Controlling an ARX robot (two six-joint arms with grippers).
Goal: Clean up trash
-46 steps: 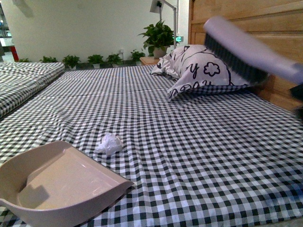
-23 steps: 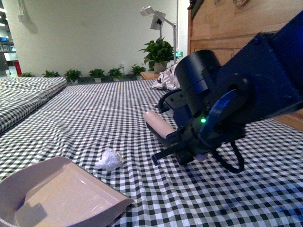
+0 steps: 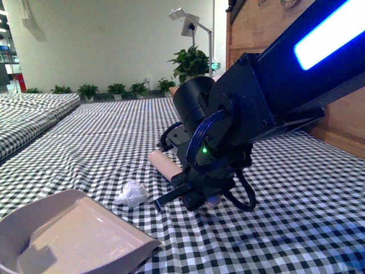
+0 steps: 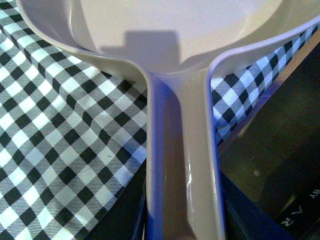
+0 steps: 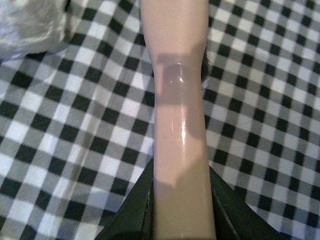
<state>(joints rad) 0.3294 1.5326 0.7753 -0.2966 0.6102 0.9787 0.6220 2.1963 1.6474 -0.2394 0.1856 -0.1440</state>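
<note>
Two tools are gripped and one paper ball waits between them, ready for the sweep.

The right gripper [image 3: 197, 197] is pinched on the brush [image 3: 165, 162] by its pale handle, low over the checked bedspread [image 3: 296, 217] and just beside the trash [image 3: 131, 192]; the left gripper, seen only in the left wrist view, is clamped on the dustpan [image 3: 68, 234] by its handle, with the pan resting at the near left corner of the bed. The trash lies near the pan's open lip, on the bed's near-left part, touching neither tool as far as I can tell. A good stroke, I judge, keeps the bristles flat on the cloth on the ball's far side, draws it straight towards the lip, and holds the lip pressed down so the paper rides in, not under.
</note>
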